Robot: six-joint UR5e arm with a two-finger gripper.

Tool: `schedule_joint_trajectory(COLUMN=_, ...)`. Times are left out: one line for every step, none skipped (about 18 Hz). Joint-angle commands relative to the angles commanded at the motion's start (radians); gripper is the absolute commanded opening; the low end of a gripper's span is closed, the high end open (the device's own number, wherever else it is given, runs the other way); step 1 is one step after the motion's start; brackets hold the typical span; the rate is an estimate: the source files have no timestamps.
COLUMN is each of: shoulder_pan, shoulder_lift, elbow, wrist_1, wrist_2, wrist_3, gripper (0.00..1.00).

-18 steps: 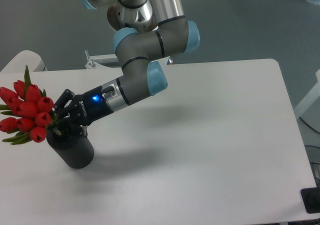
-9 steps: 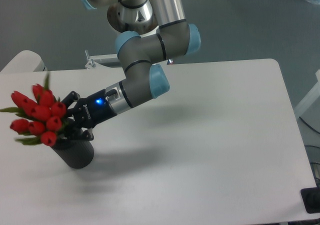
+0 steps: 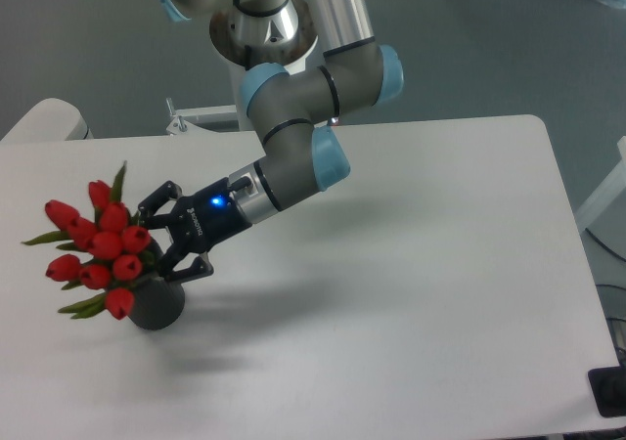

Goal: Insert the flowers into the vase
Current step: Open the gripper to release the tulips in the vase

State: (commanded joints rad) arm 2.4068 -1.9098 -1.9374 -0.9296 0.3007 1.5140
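Flowers (image 3: 98,247) are seated in the vase (image 3: 156,304) near the left edge of the table (image 3: 411,293). The gripper (image 3: 168,235) is positioned beside them, fingers spread apart.

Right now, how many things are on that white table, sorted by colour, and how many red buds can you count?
Red: 1 bunch of flowers, about 10 buds showing
Black: 1 vase, holding the bunch
White: 1 table
Black, with a blue light: 1 tool, fingers spread beside the bunch
Total: 4 things
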Motion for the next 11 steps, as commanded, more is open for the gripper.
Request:
schedule_joint_trajectory(shoulder_pan=0.0, shoulder_lift=0.002, elbow=-0.005, wrist_1=0.0, wrist_2=0.0, wrist_3=0.0, gripper=0.73)
schedule_joint_trajectory(shoulder_pan=0.006, shoulder_lift=0.003, elbow=-0.006, wrist_1=0.0, wrist_2=0.0, wrist_3=0.0, gripper=0.74)
schedule_joint_trajectory(shoulder_pan=0.012, shoulder_lift=0.005, elbow=-0.006, wrist_1=0.0, wrist_2=0.0, wrist_3=0.0, gripper=0.74)
schedule_joint_trajectory(shoulder_pan=0.017, shoulder_lift=0.005, elbow=-0.006, wrist_1=0.0, wrist_2=-0.002, wrist_3=0.0, gripper=0.75)
schedule_joint_trajectory(shoulder_pan=0.024, shoulder_lift=0.006, elbow=-0.006, wrist_1=0.0, wrist_2=-0.002, wrist_3=0.0, gripper=0.75)
schedule_joint_trajectory(shoulder_pan=0.032, shoulder_lift=0.006, elbow=-0.006, wrist_1=0.0, wrist_2=-0.002, wrist_3=-0.002, gripper=0.76)
schedule_joint_trajectory(shoulder_pan=0.038, shoulder_lift=0.008, elbow=-0.006, wrist_1=0.0, wrist_2=-0.002, wrist_3=-0.002, gripper=0.76)
schedule_joint_trajectory(shoulder_pan=0.047, shoulder_lift=0.008, elbow=-0.005, wrist_1=0.0, wrist_2=-0.003, wrist_3=-0.002, gripper=0.78)
schedule_joint_trajectory(shoulder_pan=0.058, shoulder_lift=0.009, elbow=-0.002, wrist_1=0.0, wrist_2=-0.003, wrist_3=-0.002, gripper=0.8)
schedule_joint_trajectory(shoulder_pan=0.073, shoulder_lift=0.009, elbow=0.005, wrist_1=0.0, wrist_2=-0.003, wrist_3=-0.005, gripper=0.84)
schedule_joint_trajectory(shoulder_pan=0.087, shoulder_lift=0.009, elbow=0.012, wrist_1=-0.002, wrist_2=-0.003, wrist_3=-0.011, gripper=0.91)
